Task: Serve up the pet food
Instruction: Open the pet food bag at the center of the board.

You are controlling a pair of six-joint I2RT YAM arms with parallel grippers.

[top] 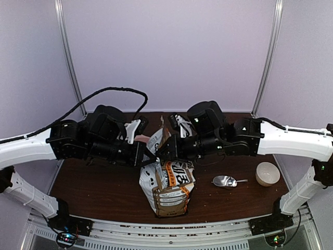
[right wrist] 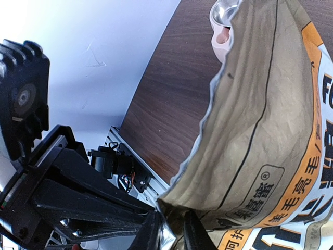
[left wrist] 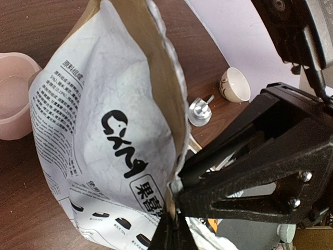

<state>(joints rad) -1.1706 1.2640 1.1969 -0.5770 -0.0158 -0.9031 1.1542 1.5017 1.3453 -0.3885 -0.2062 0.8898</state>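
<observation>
Two pincers meet at the mouth of the pet food bag point(top: 167, 183), which stands on the tabletop point(top: 93, 187).
From above, the left pincer point(top: 151, 158) and right pincer point(top: 163, 154) converge on the bag's upper rim at mid-table. A metal scoop point(top: 226, 181) and a cream cup point(top: 267, 173) lie to the right, apart from the bag. Left wrist view: the left pincer is clamped tight on the bag's rim, with the right pincer's tips at the same edge just beside it. A pink feeder point(left wrist: 13, 96) sits on the tabletop beside the bag. Right wrist view: the right pincer's fingers point(right wrist: 195, 234) stand narrowly apart with the foil rim between them; whether they press it I cannot tell. The kibble itself is out of sight.
</observation>
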